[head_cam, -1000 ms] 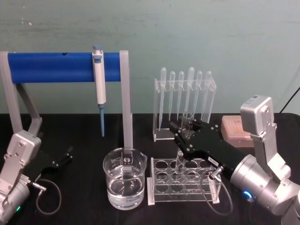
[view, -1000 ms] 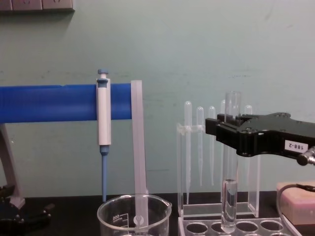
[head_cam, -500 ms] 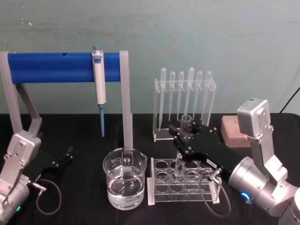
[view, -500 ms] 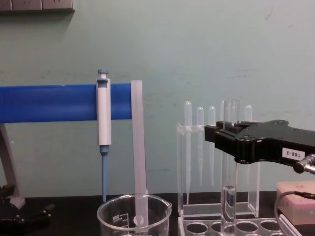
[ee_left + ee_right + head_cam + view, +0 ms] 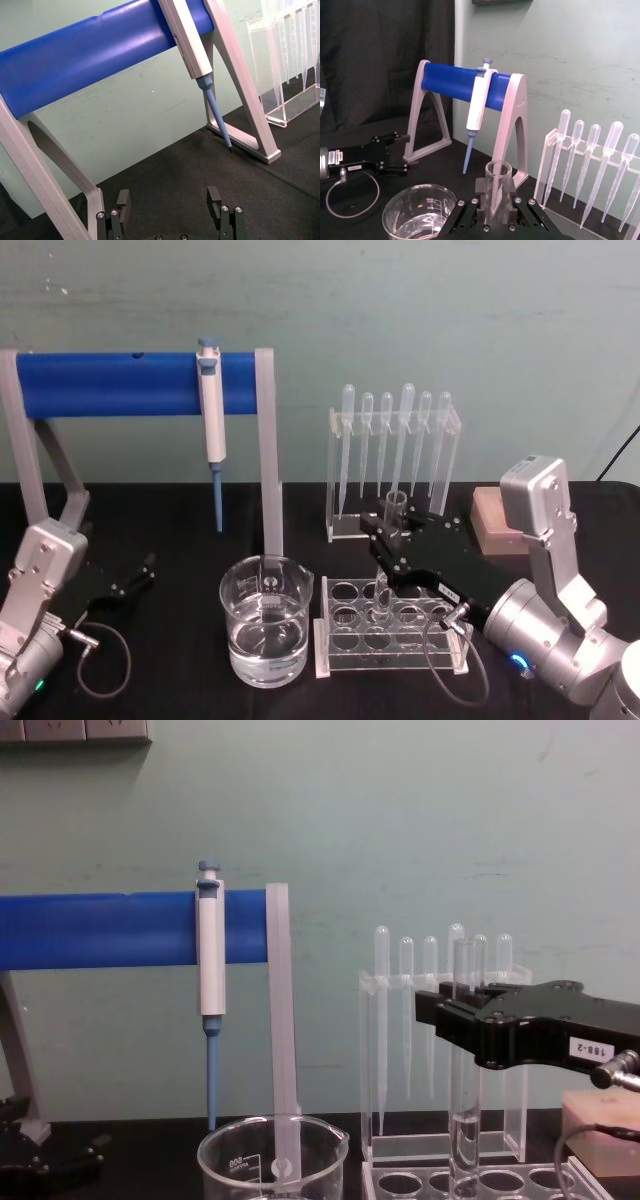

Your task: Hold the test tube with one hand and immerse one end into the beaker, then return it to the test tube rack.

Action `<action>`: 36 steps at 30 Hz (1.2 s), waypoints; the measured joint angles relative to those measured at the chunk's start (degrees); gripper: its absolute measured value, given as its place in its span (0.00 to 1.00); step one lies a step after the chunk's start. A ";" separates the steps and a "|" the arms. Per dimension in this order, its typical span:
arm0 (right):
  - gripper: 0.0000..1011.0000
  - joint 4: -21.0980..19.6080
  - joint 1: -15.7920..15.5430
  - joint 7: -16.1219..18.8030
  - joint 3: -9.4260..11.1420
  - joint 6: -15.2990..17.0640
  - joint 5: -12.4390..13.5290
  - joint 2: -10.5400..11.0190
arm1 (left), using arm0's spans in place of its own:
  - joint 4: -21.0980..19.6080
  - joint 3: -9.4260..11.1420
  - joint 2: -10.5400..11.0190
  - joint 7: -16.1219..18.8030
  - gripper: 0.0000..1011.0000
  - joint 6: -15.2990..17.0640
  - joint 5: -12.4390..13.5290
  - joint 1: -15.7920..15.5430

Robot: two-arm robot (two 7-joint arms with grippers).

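Gripping the test tube a little under its plain rim, the right claw is clenched on the glass. Its matte black fingers press the tube from both sides. The tube is a clear, smooth cylinder, held upright, and in the head view its rounded lower end has gone down into a back-row hole of the test tube rack. The chest view shows the same, with the tube dropping through the claw to the rack's top plate. That rack is clear acrylic, a low box with round holes in rows, and it stands on the bench, which is covered in dull black cloth.

Just beside the rack on its left sits the beaker, which is wide, clear glass with white printed marks and partly filled with clear liquid (the tube is well clear of it). Behind the rack stands a taller acrylic holder hung with thin, bulb-topped plastic pipettes. Part of it is hidden by the claw's black body. Behind the rack and to its right lies a pale pink block.

Farther left of the rack, beyond the beaker, a glossy blue bar spans grey legs and carries a white-and-blue pipettor hanging tip down. The left claw rests low on the cloth well to the left of the rack. It is released, with its two black fingers standing apart and nothing between them.
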 joint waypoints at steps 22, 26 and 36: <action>0.22 2.21 0.49 -0.03 -0.47 -0.07 -0.26 -1.02 | 0.00 0.00 0.00 0.00 0.99 0.00 0.00 0.00; 0.22 2.59 0.58 -0.03 -0.47 -0.08 -0.27 -1.13 | 0.00 0.00 0.00 0.00 0.99 0.00 0.00 0.00; 0.22 3.42 0.52 -0.01 -0.40 -0.26 -0.27 -1.35 | 0.00 0.00 0.00 0.00 0.99 0.00 0.00 0.00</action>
